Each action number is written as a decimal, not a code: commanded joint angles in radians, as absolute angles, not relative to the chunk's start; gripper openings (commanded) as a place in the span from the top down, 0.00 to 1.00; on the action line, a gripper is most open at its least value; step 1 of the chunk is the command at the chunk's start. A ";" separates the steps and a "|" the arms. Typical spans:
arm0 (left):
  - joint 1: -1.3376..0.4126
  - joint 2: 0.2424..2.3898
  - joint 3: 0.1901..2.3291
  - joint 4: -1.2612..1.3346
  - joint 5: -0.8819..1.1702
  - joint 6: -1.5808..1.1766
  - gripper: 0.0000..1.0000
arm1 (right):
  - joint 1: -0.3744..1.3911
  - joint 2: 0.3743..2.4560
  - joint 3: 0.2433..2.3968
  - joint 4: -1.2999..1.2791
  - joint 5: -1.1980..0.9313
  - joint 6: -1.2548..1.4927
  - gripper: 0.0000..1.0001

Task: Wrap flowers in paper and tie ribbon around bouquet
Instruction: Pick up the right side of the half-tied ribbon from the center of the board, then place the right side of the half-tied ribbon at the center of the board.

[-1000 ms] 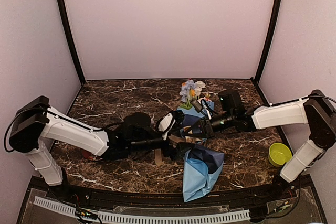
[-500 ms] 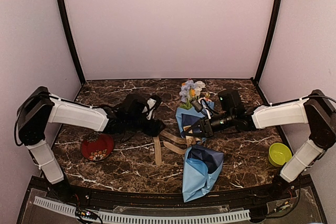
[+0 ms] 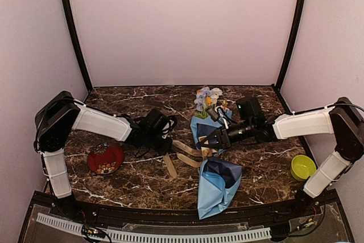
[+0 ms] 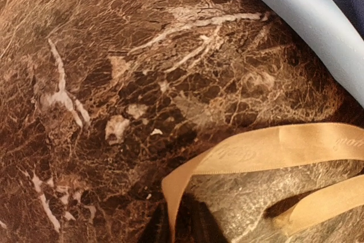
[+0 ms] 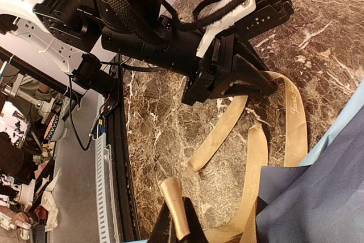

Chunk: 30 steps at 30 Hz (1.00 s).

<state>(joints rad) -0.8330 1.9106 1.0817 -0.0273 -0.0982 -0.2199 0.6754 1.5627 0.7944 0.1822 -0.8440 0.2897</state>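
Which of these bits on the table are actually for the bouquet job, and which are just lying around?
For the job: flowers, paper, ribbon.
Lying about: red dish, green bowl.

Left gripper (image 5: 271, 85): jaws a little apart; right gripper (image 5: 173, 217): jaws together

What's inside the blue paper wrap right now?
Flower heads poke out of the paper at its far end. The stems are hidden inside the wrap, so how far they reach cannot be seen.
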 commanded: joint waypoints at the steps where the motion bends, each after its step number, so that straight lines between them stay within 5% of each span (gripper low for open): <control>1: -0.830 1.874 1.064 -0.094 -0.087 -0.203 0.98 | 0.678 1.558 0.831 0.186 -0.844 0.286 1.00; 8: -0.868 1.703 1.046 0.016 0.066 -0.047 1.00 | 0.677 1.562 0.868 0.145 -0.769 0.320 1.00; 14: -1.011 1.584 1.098 -0.010 0.443 0.210 1.00 | 0.666 1.579 0.899 0.171 -0.772 0.412 1.00; 23: -1.066 1.764 1.406 -0.127 0.806 0.312 1.00 | 0.658 1.586 0.914 0.172 -0.739 0.474 1.00; 30: -1.109 1.956 1.561 0.013 0.877 0.216 1.00 | 0.656 1.586 0.911 0.177 -0.719 0.497 1.00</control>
<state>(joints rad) -1.0809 1.8847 1.4872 -0.0460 0.7876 0.2600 0.6586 1.5795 0.8864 0.1356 -0.7387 0.4767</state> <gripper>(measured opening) 0.003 0.005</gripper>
